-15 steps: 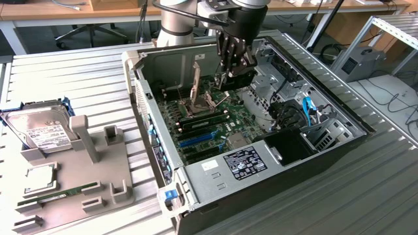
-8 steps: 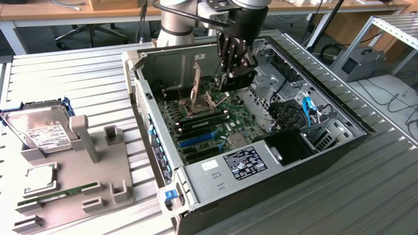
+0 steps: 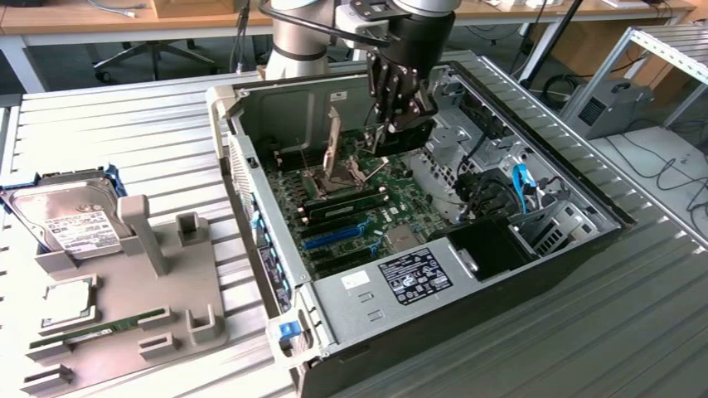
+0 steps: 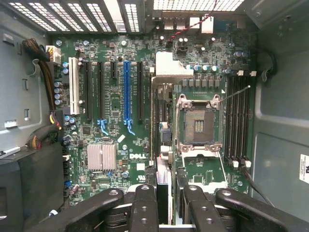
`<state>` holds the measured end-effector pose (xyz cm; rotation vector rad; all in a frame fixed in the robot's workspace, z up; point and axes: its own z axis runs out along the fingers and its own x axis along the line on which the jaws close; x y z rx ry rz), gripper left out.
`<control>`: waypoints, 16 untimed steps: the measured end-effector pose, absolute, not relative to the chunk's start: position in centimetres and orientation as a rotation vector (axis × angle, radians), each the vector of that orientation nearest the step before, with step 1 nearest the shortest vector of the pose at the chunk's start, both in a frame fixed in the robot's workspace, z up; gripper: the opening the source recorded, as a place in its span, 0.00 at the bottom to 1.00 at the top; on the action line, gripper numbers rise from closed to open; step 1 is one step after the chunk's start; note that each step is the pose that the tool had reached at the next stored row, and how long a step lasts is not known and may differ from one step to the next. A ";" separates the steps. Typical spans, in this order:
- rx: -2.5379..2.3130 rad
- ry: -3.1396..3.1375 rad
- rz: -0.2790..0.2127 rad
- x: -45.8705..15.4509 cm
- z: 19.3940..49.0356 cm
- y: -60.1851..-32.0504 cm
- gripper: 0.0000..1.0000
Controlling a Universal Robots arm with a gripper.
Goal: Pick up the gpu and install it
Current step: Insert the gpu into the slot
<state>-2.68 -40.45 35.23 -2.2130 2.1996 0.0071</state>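
On the near left of the tabletop (image 3: 133, 124) the fixture tray (image 3: 122, 332) carries no card. Farther off, inside the open computer case (image 3: 575, 240), the tool (image 3: 396, 116) grips the gpu (image 4: 163, 159) edge-on between its fingers (image 4: 145, 203); keeping it upright and square to the blue slot (image 4: 127, 89) looks essential.

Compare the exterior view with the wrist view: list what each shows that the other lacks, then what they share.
Exterior view: hard drive, RAM stick and grey holder beside the case. Wrist view: white slot and Dell lettering on the motherboard. Both: the gripper holding the gpu over the motherboard.
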 end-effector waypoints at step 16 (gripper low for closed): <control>-2.213 2.200 0.007 -2.7 35.2 -40.8 0.26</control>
